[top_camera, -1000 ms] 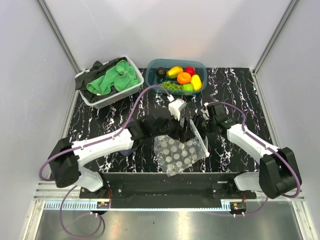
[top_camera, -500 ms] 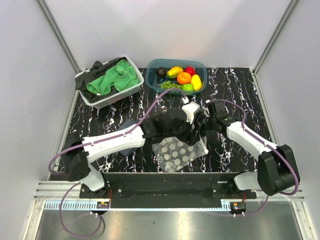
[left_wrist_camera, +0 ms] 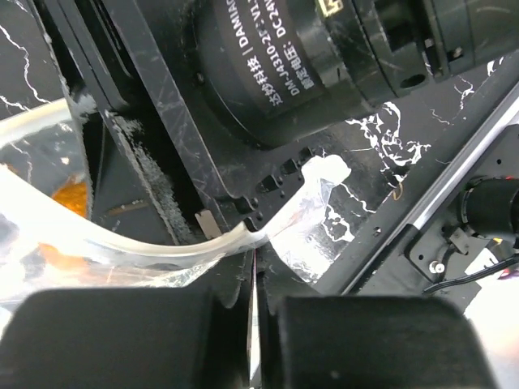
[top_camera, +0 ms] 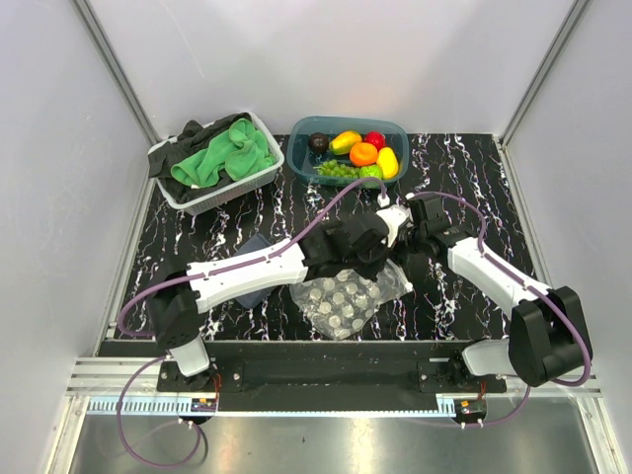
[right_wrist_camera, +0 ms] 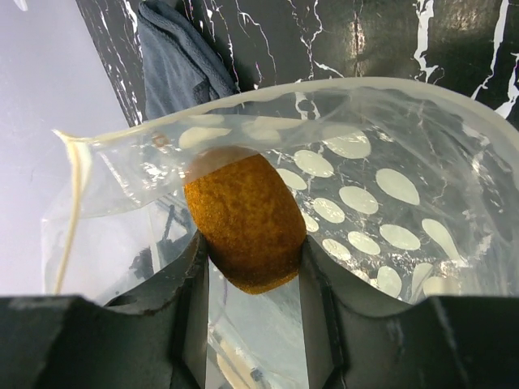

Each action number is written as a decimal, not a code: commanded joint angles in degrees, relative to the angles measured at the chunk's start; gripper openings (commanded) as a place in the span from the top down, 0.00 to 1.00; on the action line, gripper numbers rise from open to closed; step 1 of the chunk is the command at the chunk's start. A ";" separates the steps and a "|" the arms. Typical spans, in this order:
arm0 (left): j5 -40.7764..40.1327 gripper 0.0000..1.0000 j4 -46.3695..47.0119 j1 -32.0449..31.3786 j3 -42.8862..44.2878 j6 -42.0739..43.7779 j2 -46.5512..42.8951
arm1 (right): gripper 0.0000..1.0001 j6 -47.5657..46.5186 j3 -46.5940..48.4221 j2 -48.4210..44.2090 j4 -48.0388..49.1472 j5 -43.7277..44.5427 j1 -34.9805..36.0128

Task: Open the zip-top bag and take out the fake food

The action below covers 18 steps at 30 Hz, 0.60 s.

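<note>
The zip-top bag, clear with white dots, lies at the front middle of the table, its mouth lifted toward both grippers. My left gripper reaches across from the left. In the left wrist view the left gripper is shut on a thin flap of the bag's rim. The right gripper is inside the bag's mouth, shut on a brown fuzzy piece of fake food. In the top view the right gripper is mostly hidden by the left arm.
A teal tub holding several plastic fruits stands at the back middle. A white basket with a green cloth is at the back left. A dark grey cloth lies left of the bag. White walls stand on three sides.
My left arm has swung right to the bag's mouth and its jaws have gone from open to shut on the rim. The bag has shifted a little; the right gripper kept its hold.
</note>
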 commanded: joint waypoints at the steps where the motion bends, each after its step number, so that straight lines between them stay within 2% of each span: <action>1: -1.22 1.00 1.18 0.18 1.67 1.53 -2.23 | 0.99 -0.73 2.49 -1.14 -0.75 0.15 0.52; 5: -0.70 1.00 1.36 1.05 -1.06 1.53 -7.41 | 0.99 -5.21 1.96 -3.33 -1.37 -0.02 0.52; 9: 4.13 1.00 1.36 6.22 -2.99 -2.50 -13.04 | 0.99 -12.85 1.79 -4.66 -2.69 -1.85 0.52; 10: 7.97 1.00 1.36 7.37 -3.08 -3.47 -14.44 | 0.99 -13.13 1.61 -4.83 -2.69 -2.13 0.52; 13: 11.59 1.00 1.62 10.10 -3.35 -5.15 -15.95 | 1.00 -14.01 1.78 -5.36 -2.78 -2.22 0.52; 18: 15.74 1.00 2.24 11.87 -4.04 -2.95 -16.48 | 1.00 -15.41 5.82 -7.03 -7.07 3.82 0.34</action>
